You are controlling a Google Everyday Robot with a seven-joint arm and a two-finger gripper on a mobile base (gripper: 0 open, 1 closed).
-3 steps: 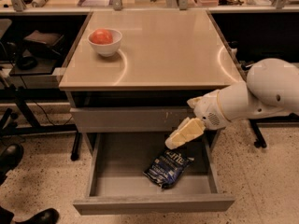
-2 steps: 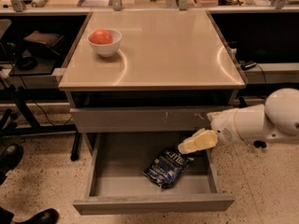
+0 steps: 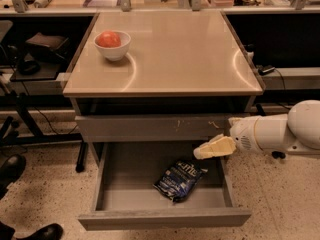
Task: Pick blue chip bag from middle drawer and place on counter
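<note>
The end effector (image 3: 210, 149) hangs at the right rear corner of the open middle drawer (image 3: 165, 218), tip aimed left and slightly down, with the white arm (image 3: 280, 131) reaching in behind it from the right. It is fully open, though it reads as one pale wedge. It has nothing in its hold and stands clear of the bag. Right above it runs the scuffed grey front panel (image 3: 150, 128), and higher up again the tabletop (image 3: 175, 54). Down and to the left of the end effector, close but apart, the blue chip bag (image 3: 179, 179) lies flat on the drawer floor. Its long axis runs on a diagonal: the lettered end points up toward the end effector, the other end toward the drawer's front wall. Far up and left of the end effector, a white bowl (image 3: 112, 46) sits on the tabletop with a red-orange fruit (image 3: 108, 39) in it.
</note>
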